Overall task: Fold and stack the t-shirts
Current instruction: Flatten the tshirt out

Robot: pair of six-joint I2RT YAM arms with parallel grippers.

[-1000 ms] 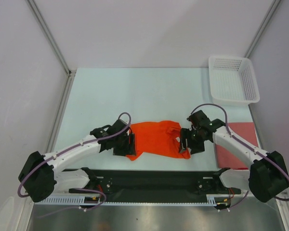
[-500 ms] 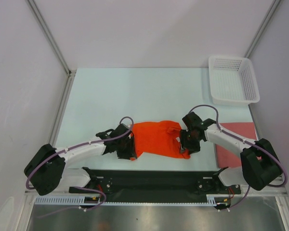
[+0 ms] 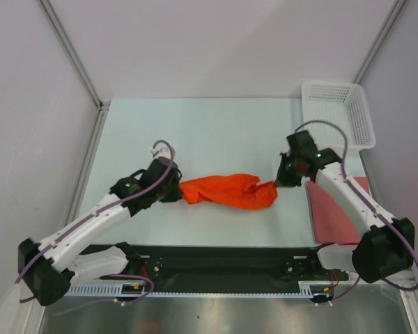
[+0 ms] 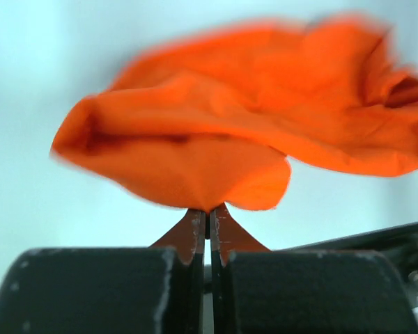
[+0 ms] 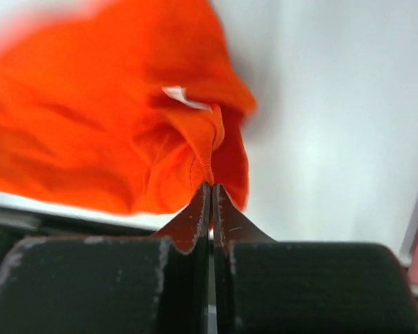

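Holding the orange shirt (image 3: 226, 191) bunched over the middle of the table (image 3: 216, 132), we are pinching one end in the left gripper (image 3: 174, 188) and the other in the right gripper (image 3: 281, 180), both closed tight on cloth; we are judging that even tension will spread it flat beside the red shirt (image 3: 327, 226)

Orange shirt (image 3: 226, 193): earlier a broad, loosely spread patch toward the 6 o'clock edge; now drawn into a narrow, bunched band, shifted toward 12 o'clock.
Left gripper (image 3: 178, 189): has moved toward 11 o'clock, taking the band's left end along.
Right gripper (image 3: 277, 184): has moved toward 1 o'clock with the right end.
Gap between grippers: wider.
Arms: both reach farther from their bases.
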